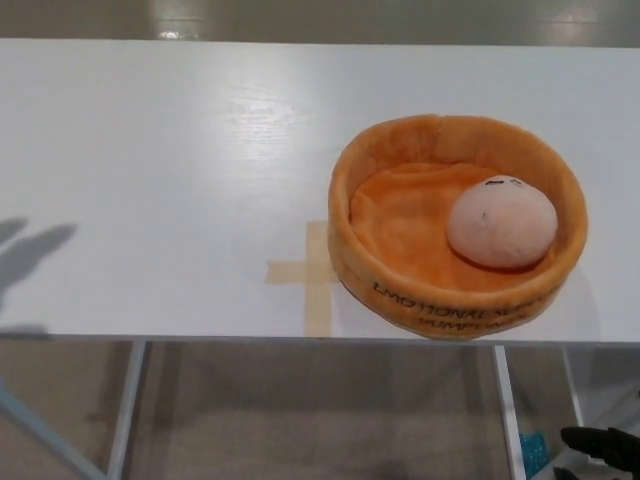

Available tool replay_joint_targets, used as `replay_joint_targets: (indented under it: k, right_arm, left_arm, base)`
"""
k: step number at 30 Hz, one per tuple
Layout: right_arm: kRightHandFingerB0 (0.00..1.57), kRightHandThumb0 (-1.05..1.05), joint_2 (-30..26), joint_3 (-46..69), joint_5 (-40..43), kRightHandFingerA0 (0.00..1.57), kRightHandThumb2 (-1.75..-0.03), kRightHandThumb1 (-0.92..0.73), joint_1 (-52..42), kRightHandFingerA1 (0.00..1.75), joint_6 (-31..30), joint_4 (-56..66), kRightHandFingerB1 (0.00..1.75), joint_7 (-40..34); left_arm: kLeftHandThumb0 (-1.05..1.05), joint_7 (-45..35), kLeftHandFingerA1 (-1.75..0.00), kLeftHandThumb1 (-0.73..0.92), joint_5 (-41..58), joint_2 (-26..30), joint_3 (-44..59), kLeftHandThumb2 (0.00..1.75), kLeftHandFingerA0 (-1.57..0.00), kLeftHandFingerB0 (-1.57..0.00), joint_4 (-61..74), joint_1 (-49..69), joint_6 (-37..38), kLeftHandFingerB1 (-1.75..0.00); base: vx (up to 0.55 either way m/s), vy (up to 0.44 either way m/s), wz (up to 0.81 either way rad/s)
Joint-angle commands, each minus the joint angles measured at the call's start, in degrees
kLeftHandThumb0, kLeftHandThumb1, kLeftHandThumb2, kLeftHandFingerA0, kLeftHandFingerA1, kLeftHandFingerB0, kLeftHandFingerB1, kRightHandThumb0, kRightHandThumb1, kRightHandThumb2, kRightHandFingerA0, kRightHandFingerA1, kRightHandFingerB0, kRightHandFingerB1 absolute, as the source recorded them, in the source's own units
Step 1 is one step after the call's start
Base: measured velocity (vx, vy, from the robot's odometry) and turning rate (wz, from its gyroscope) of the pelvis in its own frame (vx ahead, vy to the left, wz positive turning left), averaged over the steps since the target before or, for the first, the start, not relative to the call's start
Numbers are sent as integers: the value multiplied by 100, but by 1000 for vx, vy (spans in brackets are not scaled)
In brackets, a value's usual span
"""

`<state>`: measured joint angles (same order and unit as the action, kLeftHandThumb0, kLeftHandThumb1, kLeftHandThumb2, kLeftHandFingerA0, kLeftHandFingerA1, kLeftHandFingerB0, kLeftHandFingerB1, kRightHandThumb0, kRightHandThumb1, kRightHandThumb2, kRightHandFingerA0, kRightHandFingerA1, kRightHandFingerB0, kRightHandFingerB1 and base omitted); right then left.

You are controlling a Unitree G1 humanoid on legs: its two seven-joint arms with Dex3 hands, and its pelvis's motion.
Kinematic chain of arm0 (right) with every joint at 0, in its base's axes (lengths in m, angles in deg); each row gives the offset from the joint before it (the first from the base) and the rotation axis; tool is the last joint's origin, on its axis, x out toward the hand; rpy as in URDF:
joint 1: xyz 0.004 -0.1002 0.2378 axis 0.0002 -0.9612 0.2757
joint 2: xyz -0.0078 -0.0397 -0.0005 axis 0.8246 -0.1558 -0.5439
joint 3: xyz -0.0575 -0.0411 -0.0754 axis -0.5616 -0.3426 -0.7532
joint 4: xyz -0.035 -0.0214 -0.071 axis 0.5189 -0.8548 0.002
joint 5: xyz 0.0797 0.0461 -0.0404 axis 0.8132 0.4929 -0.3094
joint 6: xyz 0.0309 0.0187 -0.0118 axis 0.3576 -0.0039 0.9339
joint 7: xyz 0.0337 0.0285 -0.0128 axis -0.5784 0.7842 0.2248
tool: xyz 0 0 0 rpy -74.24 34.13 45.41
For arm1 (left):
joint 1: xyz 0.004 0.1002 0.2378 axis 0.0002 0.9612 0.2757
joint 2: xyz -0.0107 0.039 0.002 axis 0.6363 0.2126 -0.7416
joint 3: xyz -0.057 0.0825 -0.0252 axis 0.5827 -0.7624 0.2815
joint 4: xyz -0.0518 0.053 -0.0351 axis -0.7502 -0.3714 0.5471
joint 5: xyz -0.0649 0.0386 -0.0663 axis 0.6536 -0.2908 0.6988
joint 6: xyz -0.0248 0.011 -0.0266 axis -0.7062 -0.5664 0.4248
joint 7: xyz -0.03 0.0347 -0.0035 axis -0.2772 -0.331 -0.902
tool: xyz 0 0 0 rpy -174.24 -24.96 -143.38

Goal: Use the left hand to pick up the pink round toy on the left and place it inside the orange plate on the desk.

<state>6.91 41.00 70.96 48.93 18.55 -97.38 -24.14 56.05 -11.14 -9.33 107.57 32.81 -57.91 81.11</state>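
The pink round toy (501,221) lies inside the orange plush plate (400,281), against its right wall, with small dark face marks on top. The plate sits on the right half of the white desk (170,170). My left hand does not show; only its faint shadow (28,252) falls on the desk's left edge. A small part of my right hand (604,445) shows black at the bottom right corner, below the desk's level and well apart from the plate.
A tan tape cross (308,272) is stuck on the desk just left of the plate. The desk's front edge runs across the lower picture, with metal legs (124,408) and floor beneath it.
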Motion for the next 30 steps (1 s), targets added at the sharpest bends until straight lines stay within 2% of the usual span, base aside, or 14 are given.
replay_joint_targets:
  k: [1,2,3,4,6,7,11,16,25,26,28,30]
  right_arm:
    - [65,-39,18,39,89,76,-58,-57,-80,64,15,-11,45,17]
    - [65,-39,22,53,105,76,-58,-57,-77,64,10,-12,45,28]
    - [65,-41,3,36,84,75,-58,-58,-69,63,-25,-13,43,16]
    - [65,-41,-22,17,55,75,-58,-58,-59,63,-68,-15,43,2]
    - [66,-40,-9,6,36,76,-58,-58,-49,65,-48,-22,44,-25]
    - [65,-39,-6,4,36,75,-58,-58,-51,65,-35,-22,45,-22]
    - [65,-42,-41,-49,-28,75,-58,-59,-118,66,30,-18,44,-66]
    - [66,-41,-51,-44,7,76,-58,-59,-117,67,37,-16,45,-50]
    - [65,-42,-38,21,58,75,-58,-58,-27,64,-28,-14,44,-18]
    - [65,-41,-38,10,45,74,-58,-58,-27,63,-23,-13,44,-29]
    - [65,-41,-37,-5,28,74,-58,-58,-32,63,-15,-11,44,-45]
    - [65,-41,-42,-17,17,74,-58,-59,-46,64,-2,-12,44,-45]
  left_arm:
    - [-46,430,-45,40,69,-231,276,67,-39,-36,-337,738,-170,-41]
    - [-46,510,-45,40,-21,-242,287,67,-39,-36,-400,839,-184,-41]
    - [-38,551,-37,48,-49,-302,261,55,-43,-39,-523,920,-189,-33]
    - [-38,611,-37,48,-81,-372,221,55,-43,-39,-680,1025,-191,-33]
    - [-36,832,-35,48,-245,-514,113,55,-39,-37,-1045,1312,-209,-33]
    - [-44,930,-44,41,-310,-545,68,66,-37,-33,-1242,1348,-157,-40]
    - [-53,1367,-44,40,-599,-552,-185,69,-40,-34,-2137,1348,45,-41]
    - [-52,1858,-44,40,-914,-387,-556,68,-42,-34,-2996,1330,237,-41]
    - [-50,2008,-44,38,-1002,-616,-1303,67,-43,-36,-3705,1188,321,-42]
    - [-48,1929,-44,41,-1023,-665,-1458,67,-37,-29,-3847,1121,240,-41]
    - [-48,1816,-44,41,-1051,-735,-1637,67,-37,-29,-4012,1044,132,-41]
    - [-56,1990,-48,41,-1256,-861,-1985,72,-40,-29,-4281,931,156,-42]
  base:
    - [0,0,0]
    - [0,0,0]
    - [0,0,0]
    - [0,0,0]
    - [0,0,0]
    - [0,0,0]
    - [0,0,0]
    - [0,0,0]
    - [0,0,0]
    - [0,0,0]
    - [0,0,0]
    - [0,0,0]
